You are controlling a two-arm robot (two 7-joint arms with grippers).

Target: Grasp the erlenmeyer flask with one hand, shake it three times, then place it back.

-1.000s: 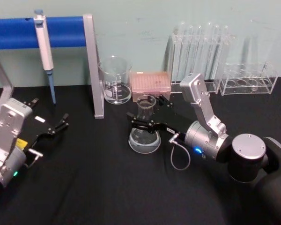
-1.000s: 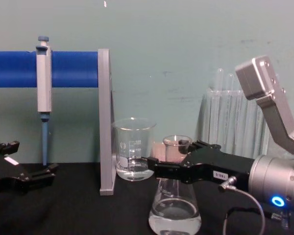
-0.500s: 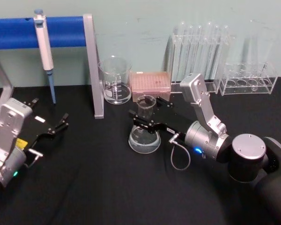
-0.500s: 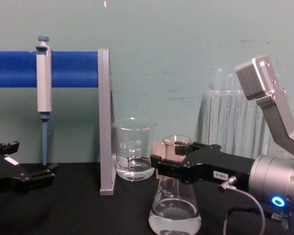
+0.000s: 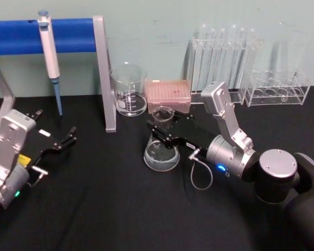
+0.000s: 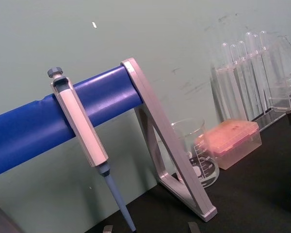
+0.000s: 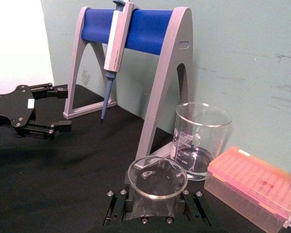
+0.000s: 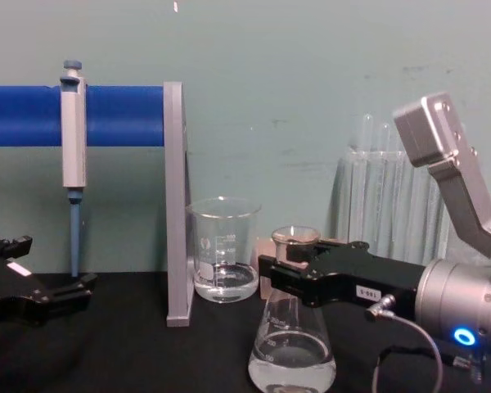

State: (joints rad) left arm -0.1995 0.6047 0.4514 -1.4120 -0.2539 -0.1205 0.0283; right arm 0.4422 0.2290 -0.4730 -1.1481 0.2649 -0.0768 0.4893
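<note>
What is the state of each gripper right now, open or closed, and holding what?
Left gripper: open, holding nothing, parked at the left.
Right gripper: closed on the neck of the erlenmeyer flask.

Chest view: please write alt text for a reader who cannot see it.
The black right gripper is shut on the neck of the clear glass erlenmeyer flask, which stands on the black table. Behind are a clear glass beaker and a grey pipette hanging on a blue bar; the black left gripper sits open at the left.
</note>
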